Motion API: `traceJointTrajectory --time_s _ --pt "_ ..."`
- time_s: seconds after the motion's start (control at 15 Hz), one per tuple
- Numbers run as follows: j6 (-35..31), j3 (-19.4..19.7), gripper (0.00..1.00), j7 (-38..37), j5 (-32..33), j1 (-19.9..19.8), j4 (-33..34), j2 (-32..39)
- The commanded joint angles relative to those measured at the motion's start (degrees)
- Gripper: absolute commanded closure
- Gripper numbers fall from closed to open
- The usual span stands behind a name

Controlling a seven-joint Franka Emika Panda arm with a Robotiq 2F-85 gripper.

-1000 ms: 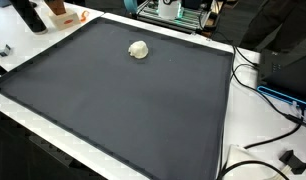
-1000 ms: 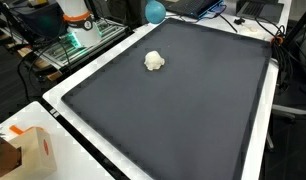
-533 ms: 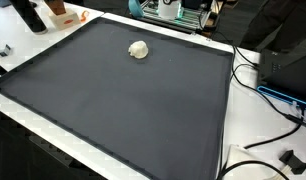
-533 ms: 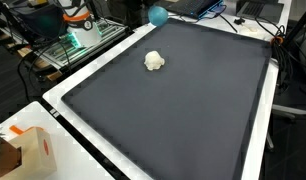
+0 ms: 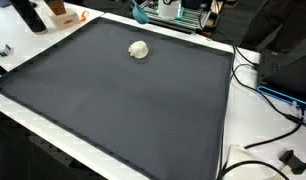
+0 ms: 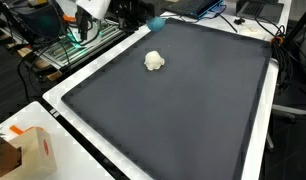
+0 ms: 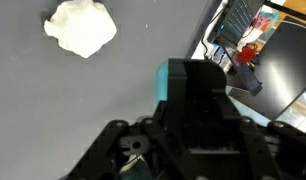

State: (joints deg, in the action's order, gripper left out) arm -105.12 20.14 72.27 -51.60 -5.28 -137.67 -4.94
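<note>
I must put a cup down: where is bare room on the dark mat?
Bare: the whole dark mat between the white wad and its near border. Crowded: the edge behind the wad, where the pincer and metal rack stand.

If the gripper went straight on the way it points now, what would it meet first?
Probably the dark mat: in the wrist view the gripper aims at a bare part of it, with the white crumpled lump off to one side. Depth is unclear.
</note>
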Motion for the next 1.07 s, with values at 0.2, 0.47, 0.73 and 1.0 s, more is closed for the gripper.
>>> traceJointTrajectory --time_s 0.2,0.47,0.73,1.0 --pt "6.9 -1.6 0.75 0.1 -5.4 -6.7 3.4 10.4" --pt "9.0 -2.1 0.75 -1.1 -6.8 -9.3 4.9 15.5" --pt "11.0 -2.6 0.75 -2.1 -8.3 -11.3 6.5 20.5" --pt "12.7 -3.4 0.75 -3.4 -10.8 -12.8 8.4 24.9"
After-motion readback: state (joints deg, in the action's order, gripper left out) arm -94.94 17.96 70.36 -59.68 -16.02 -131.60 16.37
